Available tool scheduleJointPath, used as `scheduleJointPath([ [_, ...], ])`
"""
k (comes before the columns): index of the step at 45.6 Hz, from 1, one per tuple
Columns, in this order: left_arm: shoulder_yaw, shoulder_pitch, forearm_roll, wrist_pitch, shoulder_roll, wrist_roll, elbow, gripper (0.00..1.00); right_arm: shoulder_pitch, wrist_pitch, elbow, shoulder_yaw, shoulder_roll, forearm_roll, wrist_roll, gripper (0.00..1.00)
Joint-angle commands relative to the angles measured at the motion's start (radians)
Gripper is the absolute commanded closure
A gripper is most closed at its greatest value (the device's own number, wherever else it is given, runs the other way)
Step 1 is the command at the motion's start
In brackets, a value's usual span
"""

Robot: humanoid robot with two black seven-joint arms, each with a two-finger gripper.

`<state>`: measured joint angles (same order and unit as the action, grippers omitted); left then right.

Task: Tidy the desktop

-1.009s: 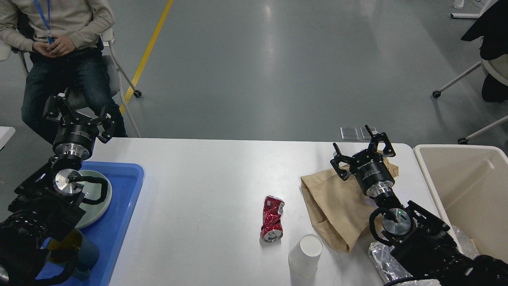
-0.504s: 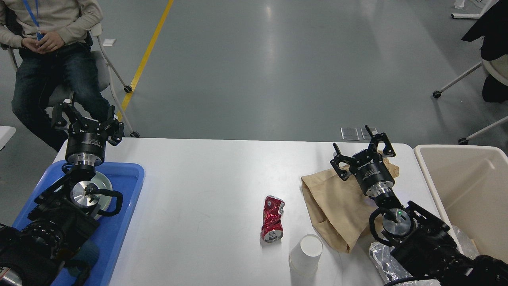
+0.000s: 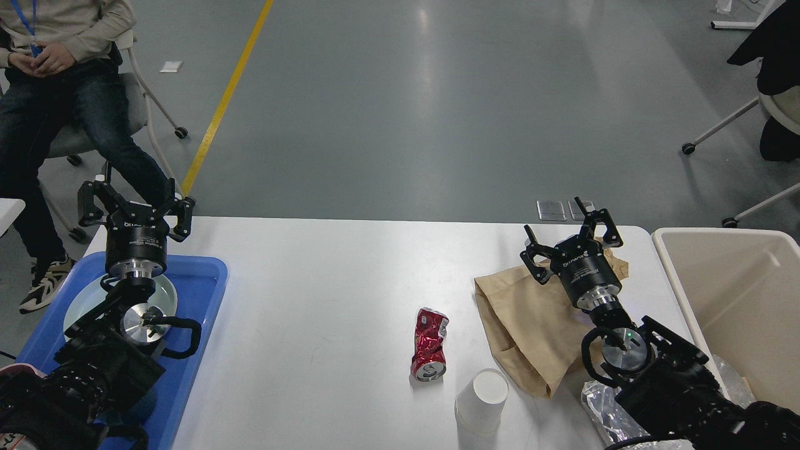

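Grey glossy floor [image 3: 400, 106] fills upper half of frame, pale streak of overhead light reflected near top centre. Yellow floor line [image 3: 222, 103] runs diagonally from top down toward left. Upper left: seated person [image 3: 50, 75] in jeans on wheeled chair [image 3: 147, 94]. Small white scrap [image 3: 167, 67] on floor nearby. Two metal floor plates [image 3: 562, 209] right of centre. Far right: chair legs with castors [image 3: 719, 134], dark garment [image 3: 765, 44] above.

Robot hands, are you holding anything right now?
No. The left end effector is open above the blue plastic tray; the right end effector is open above the crumpled brown paper bag.
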<state>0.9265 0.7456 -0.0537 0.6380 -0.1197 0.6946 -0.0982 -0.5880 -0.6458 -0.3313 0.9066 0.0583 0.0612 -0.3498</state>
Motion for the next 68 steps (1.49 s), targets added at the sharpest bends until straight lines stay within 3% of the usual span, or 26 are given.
scheduleJointPath([
  [1, 0.0, 0.0, 0.0, 0.0, 0.0, 0.0, 0.0, 0.04, 0.0, 0.0, 0.0, 0.0, 0.0, 0.0, 0.0, 0.0],
  [49, 0.0, 0.0, 0.0, 0.0, 0.0, 0.0, 0.0, 0.04, -0.029, 0.014, -0.008, -0.002, 0.0, -0.001, 0.0, 0.0],
  [68, 0.0, 0.0, 0.0, 0.0, 0.0, 0.0, 0.0, 0.04, -0.141, 0.014, 0.006, -0.002, 0.103, -0.001, 0.0, 0.0],
])
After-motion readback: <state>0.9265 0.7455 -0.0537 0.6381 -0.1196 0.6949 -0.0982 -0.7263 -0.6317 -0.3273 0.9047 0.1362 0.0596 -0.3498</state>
